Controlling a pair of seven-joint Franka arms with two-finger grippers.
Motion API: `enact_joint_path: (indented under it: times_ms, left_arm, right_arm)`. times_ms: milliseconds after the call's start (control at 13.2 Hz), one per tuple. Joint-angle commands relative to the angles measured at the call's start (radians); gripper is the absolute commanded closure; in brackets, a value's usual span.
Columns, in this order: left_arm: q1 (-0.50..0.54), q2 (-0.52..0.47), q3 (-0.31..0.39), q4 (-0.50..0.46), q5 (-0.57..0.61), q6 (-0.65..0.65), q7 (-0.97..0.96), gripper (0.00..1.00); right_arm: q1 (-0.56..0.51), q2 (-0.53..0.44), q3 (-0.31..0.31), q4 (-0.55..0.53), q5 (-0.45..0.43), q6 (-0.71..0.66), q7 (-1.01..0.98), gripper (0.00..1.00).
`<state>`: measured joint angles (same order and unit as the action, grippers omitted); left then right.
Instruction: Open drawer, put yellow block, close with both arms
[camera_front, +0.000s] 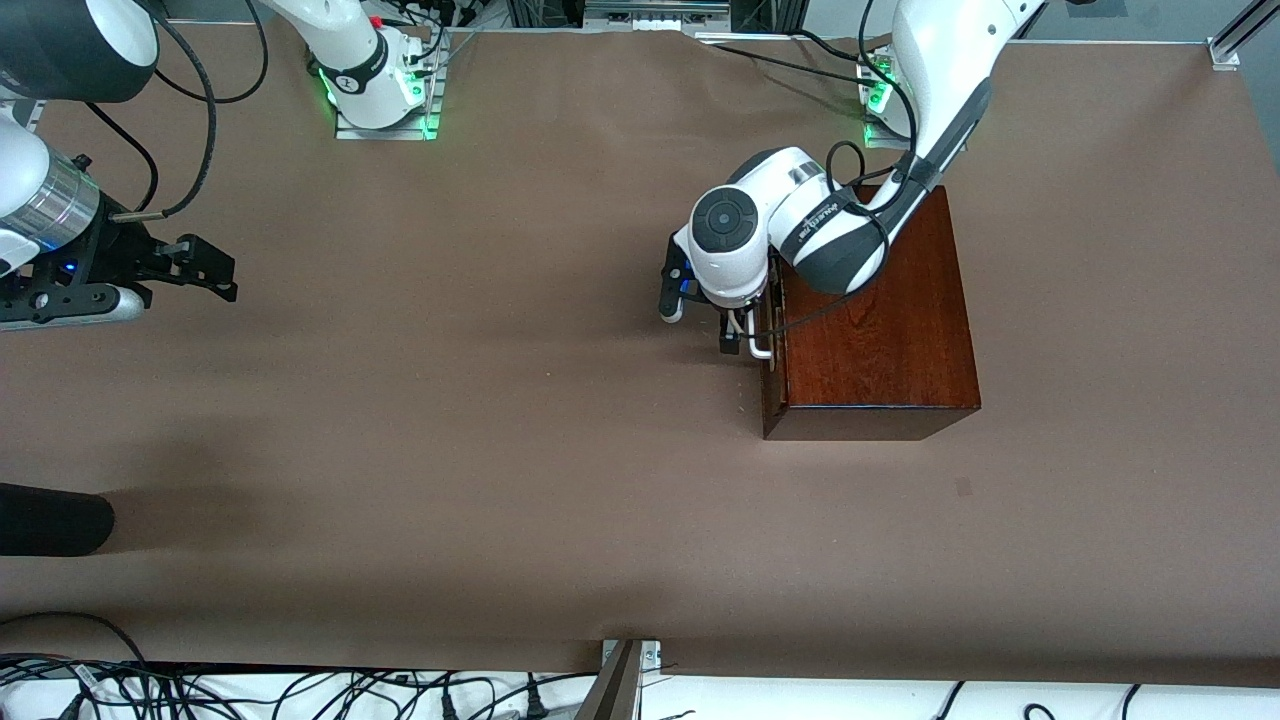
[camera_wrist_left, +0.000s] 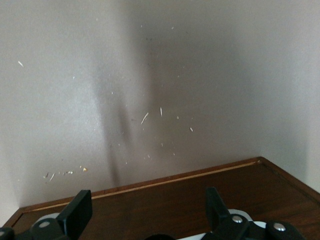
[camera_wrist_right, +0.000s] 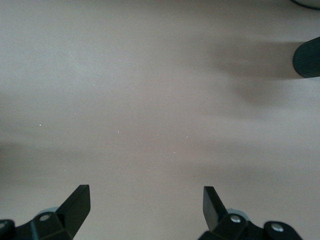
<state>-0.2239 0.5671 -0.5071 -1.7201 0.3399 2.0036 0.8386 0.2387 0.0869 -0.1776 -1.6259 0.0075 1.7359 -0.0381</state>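
The mahogany box stands toward the left arm's end of the table. Its drawer looks pushed in, with the white handle on its front. My left gripper hangs fingers-down right in front of the drawer, beside the handle. In the left wrist view its fingers stand wide apart, the left gripper open over the dark wood front, holding nothing. My right gripper waits open above bare cloth at the right arm's end of the table, and in the right wrist view this gripper is empty. The yellow block is out of view.
A black cylinder juts in over the table edge at the right arm's end and also shows in the right wrist view as a black cylinder. Cables lie along the edge nearest the camera. The arm bases stand along the top.
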Motion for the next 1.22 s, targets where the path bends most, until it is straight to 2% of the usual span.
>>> enact_joint_path:
  times_ms: [0,684,836,988,1140]
  left_arm:
    - [0.012,-0.026,0.001,0.002,0.024,-0.026,0.033,0.0]
    - [0.018,-0.05,-0.007,0.005,0.002,-0.029,0.01,0.0]
    - [0.017,-0.093,-0.007,0.005,-0.086,-0.029,-0.06,0.0]
    - [0.018,-0.134,-0.005,0.061,-0.192,-0.063,-0.143,0.0]
    - [0.02,-0.142,-0.001,0.182,-0.245,-0.237,-0.252,0.0]
  right_arm:
    - [0.004,0.008,0.004,0.02,-0.011,-0.006,0.007,0.0]
    - [0.002,0.008,0.003,0.02,-0.011,-0.006,0.004,0.0]
    - [0.002,0.008,0.004,0.018,-0.011,-0.006,0.004,0.0]
    - [0.002,0.008,0.004,0.018,-0.009,-0.006,0.004,0.0]
    - [0.002,0.008,0.004,0.018,-0.011,-0.006,0.004,0.0]
